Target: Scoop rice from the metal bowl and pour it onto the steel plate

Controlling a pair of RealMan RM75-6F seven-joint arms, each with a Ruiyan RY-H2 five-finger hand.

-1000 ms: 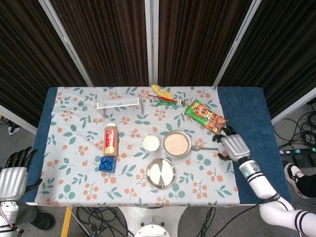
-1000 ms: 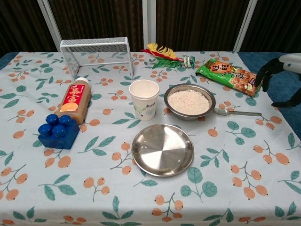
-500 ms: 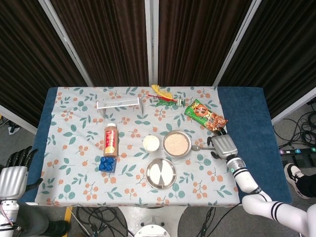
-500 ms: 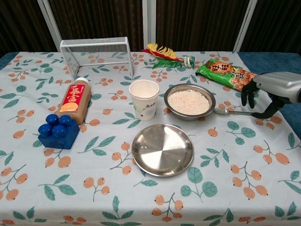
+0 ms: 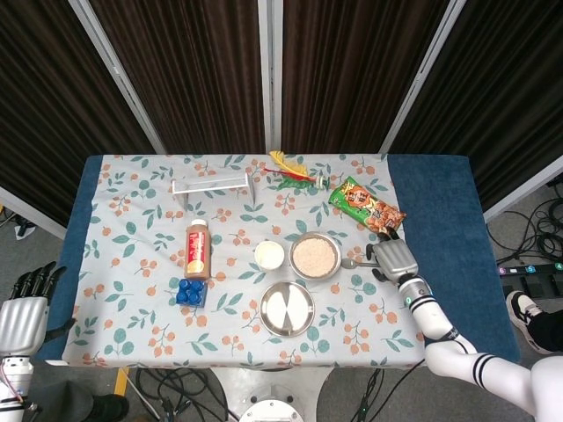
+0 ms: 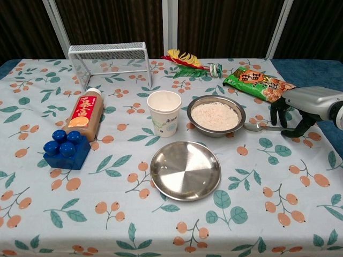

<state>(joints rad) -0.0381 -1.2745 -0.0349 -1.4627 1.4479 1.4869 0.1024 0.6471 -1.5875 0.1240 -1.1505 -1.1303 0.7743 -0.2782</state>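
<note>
Steel spoon (image 6: 266, 127) lies right of metal bowl (image 6: 216, 116), mid-right of frame; my right hand (image 6: 297, 110) moved in over handle, fingers apart, empty; grasp next; steel plate (image 6: 185, 170) centre, bare.

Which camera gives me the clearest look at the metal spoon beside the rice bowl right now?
The chest view. There the metal spoon lies flat on the cloth, its bowl end by the metal bowl of rice, with the right hand over the handle end. The head view shows the spoon smaller, its handle end hidden by the hand.
</note>
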